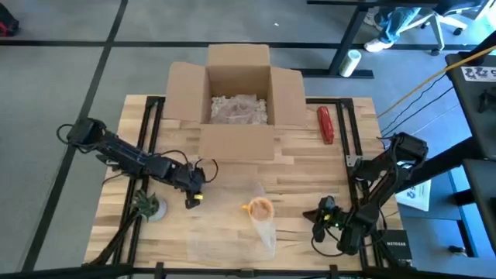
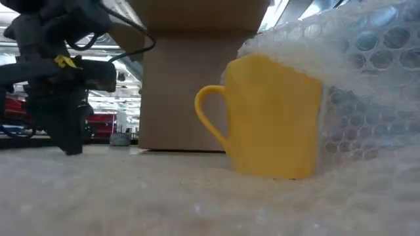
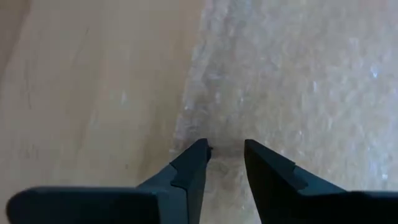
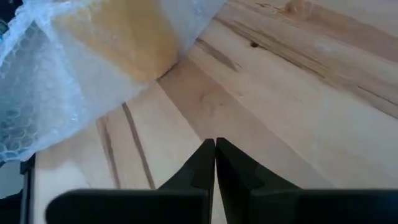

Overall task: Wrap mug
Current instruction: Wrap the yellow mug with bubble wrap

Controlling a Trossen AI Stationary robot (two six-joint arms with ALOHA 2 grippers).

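On the wooden table (image 1: 310, 194), the yellow ceramic mug (image 1: 260, 208) stands partly draped in clear bubble wrap (image 1: 260, 229), wrapping unfinished; left gripper (image 3: 224, 152) slightly parted at the sheet's edge, right gripper (image 4: 215, 149) closed, empty.

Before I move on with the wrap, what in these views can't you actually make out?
- Mug: its far side is hidden by bubble wrap in the low view; in the high view it is too small to tell how far it is covered.
- Left gripper: whether its open tips touch the wrap's edge is blurred.
- Cardboard box: the contents are unclear from above.
- Right gripper: shut, holding nothing visible.
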